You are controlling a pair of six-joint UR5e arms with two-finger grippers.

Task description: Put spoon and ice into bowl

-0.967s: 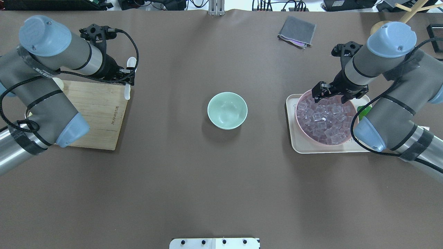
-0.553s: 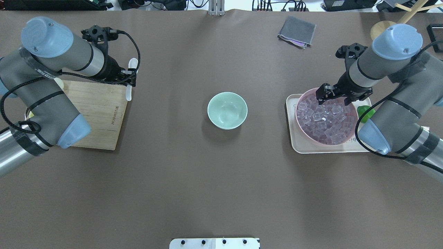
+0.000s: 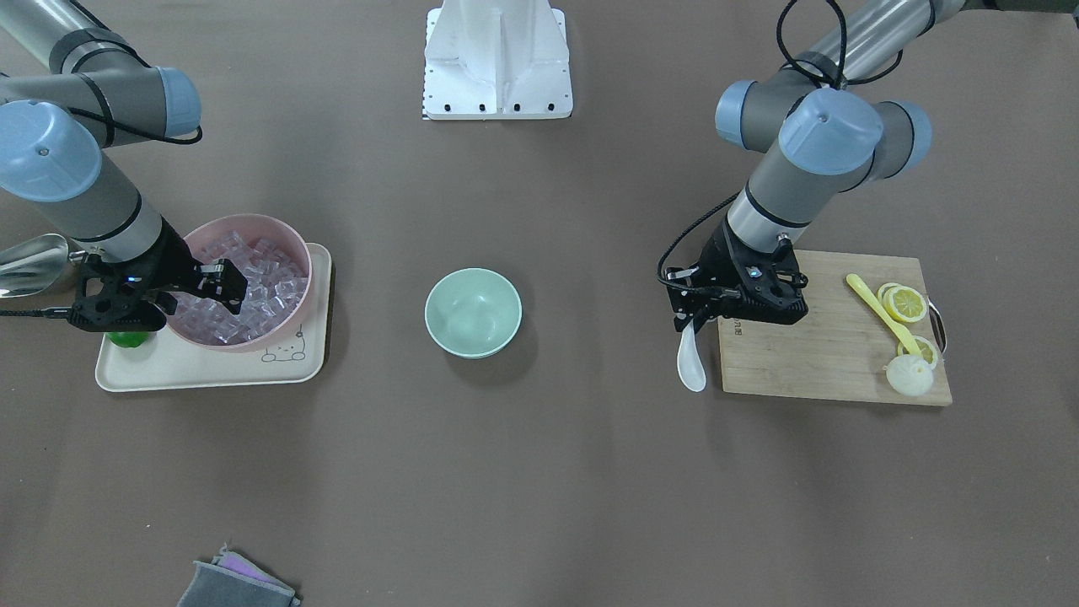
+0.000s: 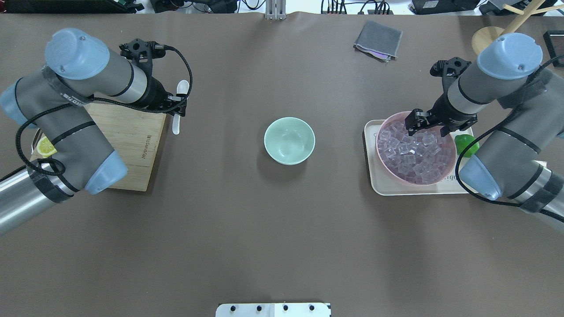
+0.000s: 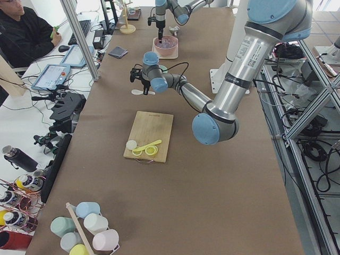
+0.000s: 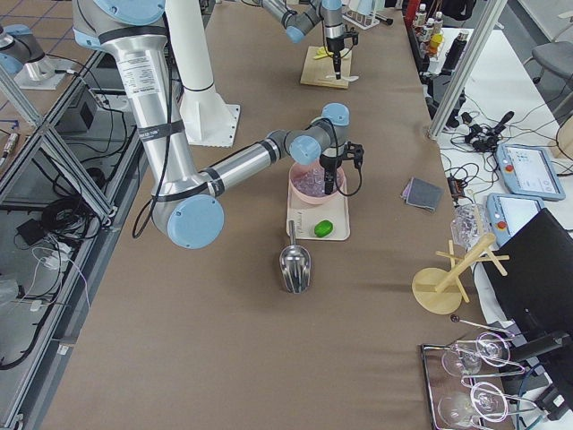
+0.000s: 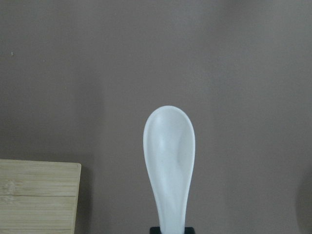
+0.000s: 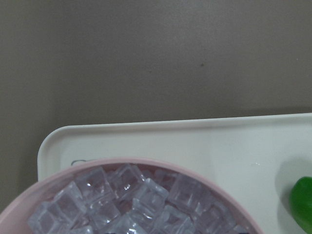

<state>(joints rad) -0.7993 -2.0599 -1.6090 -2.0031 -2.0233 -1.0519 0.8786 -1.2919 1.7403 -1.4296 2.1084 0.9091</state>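
Observation:
The mint-green bowl [image 4: 289, 141] stands empty at the table's middle and also shows in the front view [image 3: 473, 313]. My left gripper [image 4: 176, 105] is shut on the white spoon [image 4: 179, 99] and holds it off the table, just right of the cutting board [image 4: 132, 132]. The spoon fills the left wrist view [image 7: 169, 156]. My right gripper [image 4: 434, 125] hangs over the far rim of the pink bowl [image 4: 416, 182], which is full of clear ice cubes [image 4: 410, 149]. Its fingers are open, so it holds no cube.
The pink bowl sits on a cream tray [image 4: 374, 185] beside a green lime [image 4: 465, 144]. Lemon slices [image 3: 906, 303] and a yellow utensil [image 3: 877, 308] lie on the board. A steel scoop [image 3: 29, 261] lies beyond the tray. A grey cloth [image 4: 379, 39] lies far back.
My left arm has carried the spoon to the right, off the board's edge toward the mint bowl. My right gripper has shifted slightly right and toward me over the pink bowl.

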